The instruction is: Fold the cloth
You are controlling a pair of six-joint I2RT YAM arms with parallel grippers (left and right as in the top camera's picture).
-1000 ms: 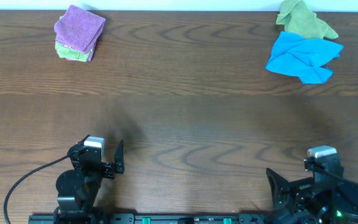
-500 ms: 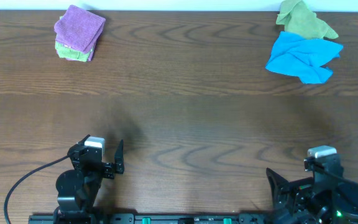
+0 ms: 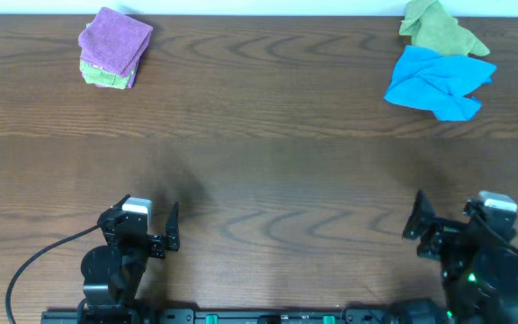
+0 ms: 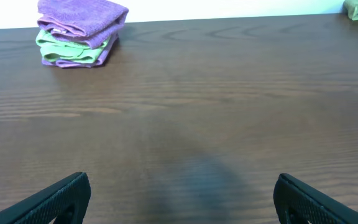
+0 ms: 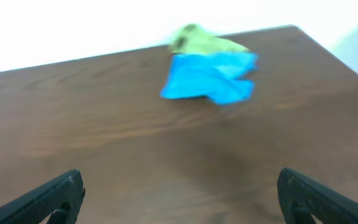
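The purple cloth (image 3: 115,38) lies folded on top of a folded lime green cloth (image 3: 106,77) at the table's far left; both also show in the left wrist view, the purple cloth (image 4: 82,15) over the green one (image 4: 72,53). My left gripper (image 3: 140,223) is open and empty near the front edge, far from the stack; its fingers (image 4: 179,199) frame bare table. My right gripper (image 3: 461,225) is open and empty at the front right, and its fingers (image 5: 179,193) also frame bare table.
A crumpled bright blue cloth (image 3: 437,81) lies at the far right with an olive green cloth (image 3: 439,29) behind it; both show blurred in the right wrist view, the blue one (image 5: 207,78) in front of the olive one (image 5: 204,40). The table's far edge meets a white wall.
My right arm has lowered slightly and shifted to the right, and its wrist view is blurred by motion. The left arm and all cloths have not moved.
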